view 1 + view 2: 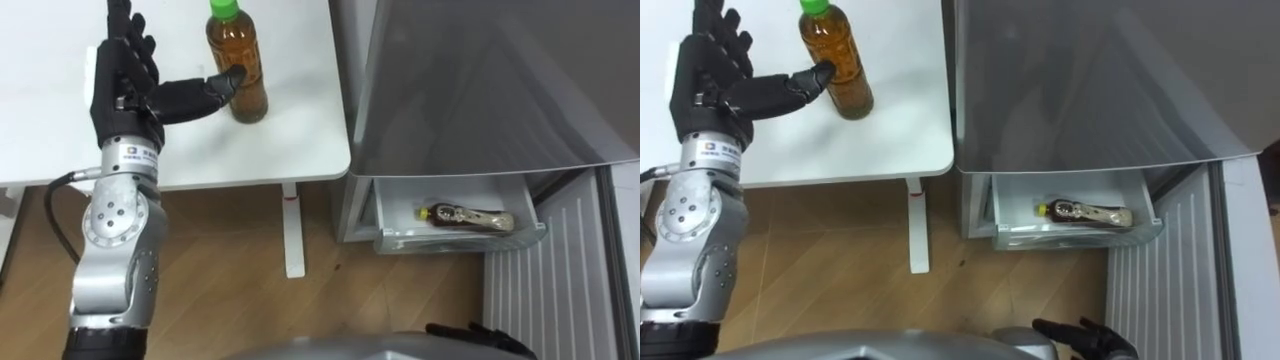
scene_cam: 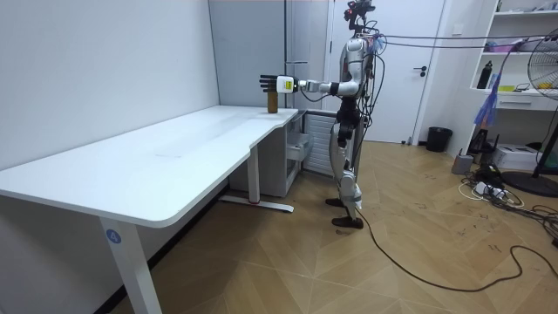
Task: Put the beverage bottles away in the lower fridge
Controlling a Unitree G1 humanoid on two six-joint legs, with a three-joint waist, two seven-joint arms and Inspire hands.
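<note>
My left hand (image 1: 125,88) is out over the white table (image 1: 290,150) with its fingers straight and spread wide. Not even the thumb (image 1: 218,84) touches the side of the tea bottle (image 1: 240,75), which stands upright near the table's corner with its green cap on top; I hold nothing yet. My right hand (image 1: 478,335) hangs low at the bottom edge, idle. To my right the fridge (image 1: 480,90) has its bottom drawer (image 1: 392,238) pulled out, and one drink (image 1: 468,217) lies on its side in it. From that I judge one bottle is stowed and this one is next. The step in hand is the grasp, and I'd take it carefully. I'd slide the palm in until the bottle sits deep between thumb and fingers, then curl the fingers round its far side at mid-body, below the shoulder and well clear of the cap. The bottle is tall and narrow, so pushing with the thumb alone could tip it or skate it toward the table's edge. I'd close evenly, lift straight up before swinging right, and keep it upright until it is over the drawer, then lay it beside the one there.
</note>
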